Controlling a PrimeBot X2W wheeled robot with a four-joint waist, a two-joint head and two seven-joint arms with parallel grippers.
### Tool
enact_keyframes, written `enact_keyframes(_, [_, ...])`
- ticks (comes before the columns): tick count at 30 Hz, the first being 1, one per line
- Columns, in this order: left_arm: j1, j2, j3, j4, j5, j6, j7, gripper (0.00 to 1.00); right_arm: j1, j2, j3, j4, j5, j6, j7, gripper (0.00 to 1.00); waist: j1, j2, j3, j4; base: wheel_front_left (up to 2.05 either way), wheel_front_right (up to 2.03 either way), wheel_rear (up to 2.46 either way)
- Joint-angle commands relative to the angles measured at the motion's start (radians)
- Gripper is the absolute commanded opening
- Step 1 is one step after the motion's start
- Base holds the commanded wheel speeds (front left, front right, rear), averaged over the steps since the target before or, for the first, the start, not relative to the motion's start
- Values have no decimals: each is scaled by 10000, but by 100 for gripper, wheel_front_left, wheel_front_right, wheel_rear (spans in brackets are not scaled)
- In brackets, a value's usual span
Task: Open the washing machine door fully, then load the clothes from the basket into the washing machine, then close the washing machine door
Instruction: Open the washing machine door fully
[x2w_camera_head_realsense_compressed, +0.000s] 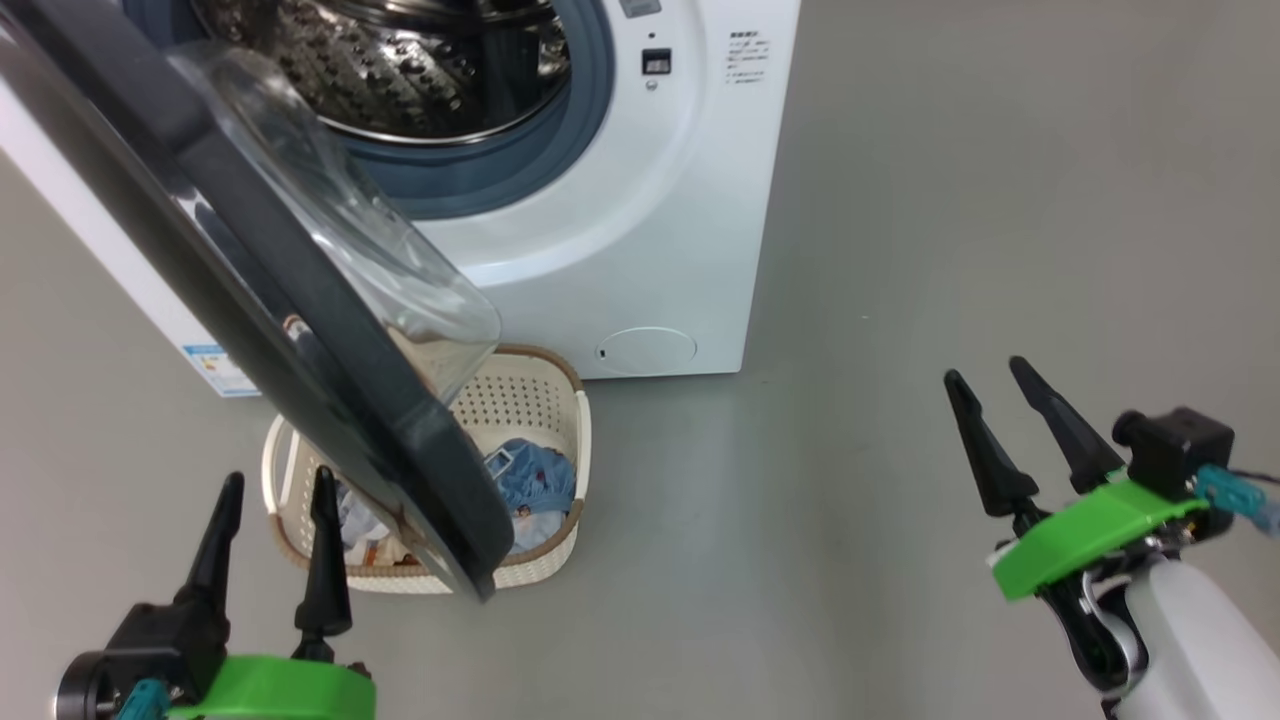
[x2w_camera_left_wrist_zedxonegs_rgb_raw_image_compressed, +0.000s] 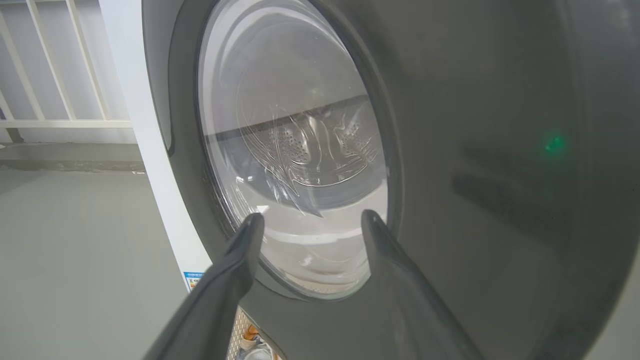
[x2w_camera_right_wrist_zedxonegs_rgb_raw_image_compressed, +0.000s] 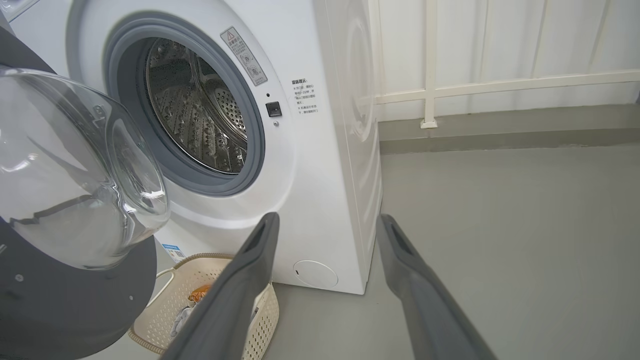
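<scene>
Two pairs of dark fingers hang low in front of the washing machine (x2w_camera_head_realsense_compressed: 640, 200), both spread wide with nothing between them. The left fingers (x2w_camera_head_realsense_compressed: 222, 530) point up at the lower left, just beside the outer side of the door (x2w_camera_head_realsense_compressed: 215, 170). From the left wrist view they aim at its round window, with the drum showing dimly through the glass. I cannot tell whether they touch the door. The right fingers (x2w_camera_head_realsense_compressed: 980, 440) are well off to the right over bare grey floor (x2w_camera_head_realsense_compressed: 800, 500), apart from everything.

The door is swung out on its left-hand hinge side and stands open at a slant towards the robot. Its dark grey inner face and bulging clear glass bowl (x2w_camera_head_realsense_compressed: 380, 250) are turned towards the machine. The mouth of the machine is uncovered, showing the steel drum (x2w_camera_head_realsense_compressed: 420, 70) inside the blue-grey rubber ring (x2w_camera_head_realsense_compressed: 560, 140).

The basket (x2w_camera_head_realsense_compressed: 583, 420) sits on the floor close against the foot of the machine, beside the round white hatch (x2w_camera_head_realsense_compressed: 645, 350). The lower edge of the door hangs over it and hides a slanting strip across its middle from the head view. The clothes (x2w_camera_head_realsense_compressed: 535, 480) lie in the basket: a light blue crumpled piece on top, with pale and orange bits beside it. A blue label sticker (x2w_camera_head_realsense_compressed: 205, 355) shows low on the machine's left side.
</scene>
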Motion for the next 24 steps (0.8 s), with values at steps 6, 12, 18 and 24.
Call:
enact_keyframes(6, [363, 173, 521, -449, 1, 188, -63, 100, 1205, 377, -873, -1027, -2041, 17, -121, 100, 0, 0, -269, -255, 0, 0, 0])
enact_keyframes(12, [847, 173, 625, -647, -47, 261, -63, 100, 2001, 824, -1664, -1938, -3258, 17, -122, 100, 0, 0, -455, -366, 0, 0, 0])
enact_keyframes(18, [1307, 173, 705, -839, -82, 338, -63, 100, 2891, 1213, -2457, -2610, -3932, 17, -123, 100, 0, 0, -688, -441, 0, 0, 0])
enact_keyframes(24, [1696, 173, 732, -1026, -221, 492, -63, 100, 3325, 1416, -2861, -2995, -4199, 17, -123, 100, 0, 0, -714, -536, 0, 0, 0])
